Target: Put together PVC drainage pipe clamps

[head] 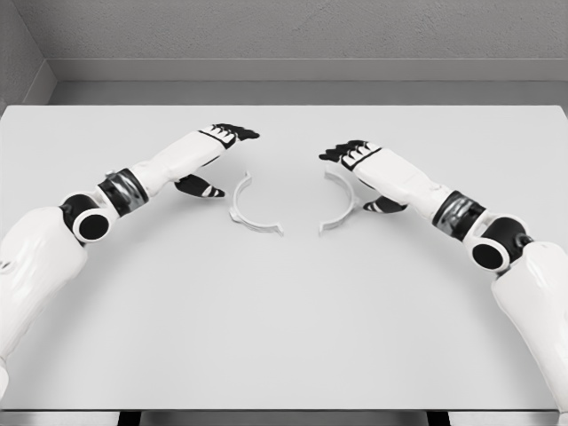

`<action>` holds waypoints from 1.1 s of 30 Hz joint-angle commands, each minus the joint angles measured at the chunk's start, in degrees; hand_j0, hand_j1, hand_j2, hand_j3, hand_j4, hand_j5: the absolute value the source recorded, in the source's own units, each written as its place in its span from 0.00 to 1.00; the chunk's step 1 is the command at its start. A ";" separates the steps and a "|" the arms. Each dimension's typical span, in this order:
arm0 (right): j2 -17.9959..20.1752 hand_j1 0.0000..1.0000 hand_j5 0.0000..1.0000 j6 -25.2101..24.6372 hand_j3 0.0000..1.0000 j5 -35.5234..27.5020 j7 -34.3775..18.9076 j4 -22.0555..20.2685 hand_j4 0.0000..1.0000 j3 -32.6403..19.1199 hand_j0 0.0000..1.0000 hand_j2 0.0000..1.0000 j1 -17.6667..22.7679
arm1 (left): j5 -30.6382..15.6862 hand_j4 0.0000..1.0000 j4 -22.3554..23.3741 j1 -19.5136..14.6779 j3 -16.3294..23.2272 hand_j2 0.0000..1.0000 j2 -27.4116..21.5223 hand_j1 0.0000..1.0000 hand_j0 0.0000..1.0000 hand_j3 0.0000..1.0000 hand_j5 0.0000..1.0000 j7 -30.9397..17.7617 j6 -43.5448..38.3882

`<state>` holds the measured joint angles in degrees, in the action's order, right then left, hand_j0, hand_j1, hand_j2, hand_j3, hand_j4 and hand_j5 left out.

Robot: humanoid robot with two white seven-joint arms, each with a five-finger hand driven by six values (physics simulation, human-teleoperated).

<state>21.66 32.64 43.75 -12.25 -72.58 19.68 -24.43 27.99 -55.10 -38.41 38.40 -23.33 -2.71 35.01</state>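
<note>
Two white half-ring clamp pieces lie flat on the white table [284, 328]. The left clamp half [251, 211] curves open toward the right, and the right clamp half [342, 207] curves open toward the left; a gap separates their lower ends. My left hand [216, 158] hovers just left of the left half, fingers stretched forward and thumb hanging down, holding nothing. My right hand [364, 173] hovers just right of the right half in a mirrored pose, fingers extended, holding nothing. Part of the right half's outer rim is hidden by the right hand.
A grey wall [284, 35] rises behind the table's far edge. Both white forearms stretch diagonally across the table's left and right sides. The table's front edge runs along the bottom of the head view.
</note>
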 commanded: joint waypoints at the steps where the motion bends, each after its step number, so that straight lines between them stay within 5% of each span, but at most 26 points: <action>1: -0.13 1.00 1.00 -0.21 1.00 -0.33 0.03 0.69 1.00 0.10 1.00 1.00 0.00 | -0.39 1.00 0.17 0.00 -0.17 1.00 -0.13 1.00 1.00 1.00 1.00 0.07 -0.01; 7: -0.04 1.00 1.00 -0.12 1.00 -0.95 -0.15 -0.01 1.00 -0.25 1.00 1.00 -1.14 | -0.66 1.00 0.26 -0.35 -0.26 1.00 -0.40 1.00 1.00 1.00 1.00 0.07 -0.01; 10: 1.71 1.00 1.00 -0.21 1.00 -1.47 -0.32 -5.28 1.00 -1.22 1.00 1.00 -1.76 | -0.66 1.00 0.26 -0.35 -0.26 1.00 -0.48 1.00 1.00 1.00 1.00 0.07 -0.01; 12: 5.14 1.00 1.00 0.23 1.00 -5.86 -3.84 -10.47 1.00 -4.82 1.00 1.00 -0.70 | -0.66 1.00 0.26 -0.44 -0.17 1.00 -0.48 1.00 1.00 1.00 1.00 0.07 -0.01; 15: 17.27 1.00 1.00 2.36 1.00 -17.20 -4.01 -15.83 1.00 -8.86 1.00 1.00 4.21 | -0.57 1.00 0.26 -0.44 0.01 1.00 -0.40 1.00 1.00 1.00 1.00 0.07 -0.01; 18: 25.53 1.00 1.00 2.36 1.00 -25.56 -4.01 -21.63 1.00 -19.93 1.00 1.00 14.41 | -0.48 1.00 0.26 -0.44 0.09 1.00 -0.13 1.00 1.00 1.00 1.00 0.07 -0.01; 20: 25.80 1.00 1.00 2.36 1.00 -25.65 -4.19 -24.71 1.00 -22.14 1.00 1.00 21.87 | -0.30 1.00 0.26 -0.44 0.27 1.00 0.13 1.00 1.00 1.00 1.00 0.07 -0.01; 23: 25.45 1.00 1.00 2.36 1.00 -25.82 -4.19 -25.06 1.00 -24.16 1.00 1.00 27.42 | -0.22 1.00 0.26 -0.26 0.44 1.00 0.22 1.00 1.00 1.00 1.00 0.07 -0.01; 33: 19.38 1.00 1.00 2.36 1.00 -25.21 -4.19 -24.80 1.00 -25.92 1.00 1.00 26.89 | -0.22 1.00 0.17 0.09 0.53 1.00 1.01 1.00 1.00 1.00 1.00 0.07 -0.01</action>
<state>42.00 35.08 18.94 -16.46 -97.21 -6.12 2.46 28.16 -54.89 -38.23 39.00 -22.47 -2.67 35.02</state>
